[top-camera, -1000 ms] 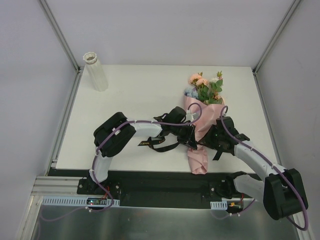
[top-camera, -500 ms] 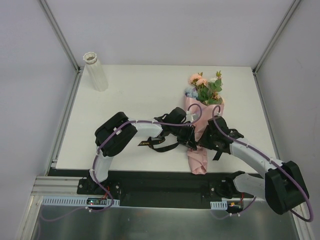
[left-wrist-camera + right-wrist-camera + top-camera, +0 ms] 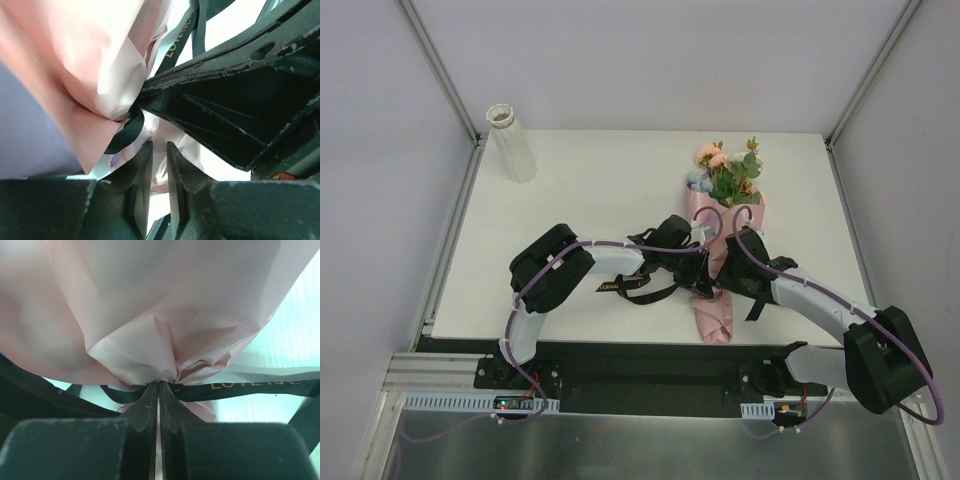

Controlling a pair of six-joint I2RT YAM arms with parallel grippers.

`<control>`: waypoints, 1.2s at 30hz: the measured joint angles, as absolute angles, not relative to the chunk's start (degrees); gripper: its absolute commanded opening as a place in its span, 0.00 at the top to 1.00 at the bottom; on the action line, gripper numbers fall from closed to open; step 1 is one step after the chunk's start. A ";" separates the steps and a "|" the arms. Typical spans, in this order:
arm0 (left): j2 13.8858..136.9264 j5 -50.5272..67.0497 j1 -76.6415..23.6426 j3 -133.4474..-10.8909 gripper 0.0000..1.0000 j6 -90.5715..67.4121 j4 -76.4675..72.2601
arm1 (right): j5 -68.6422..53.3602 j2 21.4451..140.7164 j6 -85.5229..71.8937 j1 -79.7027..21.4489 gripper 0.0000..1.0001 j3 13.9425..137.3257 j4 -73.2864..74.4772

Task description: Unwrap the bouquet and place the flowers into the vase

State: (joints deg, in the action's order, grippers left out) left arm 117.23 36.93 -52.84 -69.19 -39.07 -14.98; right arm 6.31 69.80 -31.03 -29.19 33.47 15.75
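Two grippers meet at the waist of the bouquet (image 3: 714, 310), lying at 4 o'clock on the table (image 3: 600, 190), vase (image 3: 512, 145) at 11 o'clock: right gripper (image 3: 158, 385) pinched shut on the black ribbon (image 3: 250, 386), left gripper (image 3: 159, 150) narrowly parted, grip undeterminable; advise a steady pull, bouquet braced

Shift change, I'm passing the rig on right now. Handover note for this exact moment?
The left hand is at the tie of the bouquet, fingers almost together; I cannot tell whether it grips anything.
The right hand is shut on the black ribbon where the paper gathers.
The bouquet lies on the table, right of centre, wrapped and tied, flowers pointing away from the arms.
The vase stands upright in the far left corner, no flowers in it.
Done: nothing yet. Left: untie, unwrap, flowers into the vase.
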 measured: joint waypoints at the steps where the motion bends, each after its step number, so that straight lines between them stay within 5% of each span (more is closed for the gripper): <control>1: 117.23 36.80 -52.84 -69.08 0.83 -39.07 -15.22 | 6.46 69.82 -30.87 -29.19 0.99 33.63 15.73; 14: 117.23 36.71 -52.77 -67.51 0.84 -39.68 -16.08 | 8.03 57.69 -27.18 -29.28 0.98 34.00 16.36; 23: 116.81 35.70 -52.77 -66.59 0.83 -39.94 -15.97 | 4.10 60.95 -20.95 -29.80 0.76 36.99 22.24; 36: 116.14 33.80 -52.82 -66.61 0.84 -39.92 -14.13 | 2.15 65.10 -22.61 -30.85 0.85 36.67 22.09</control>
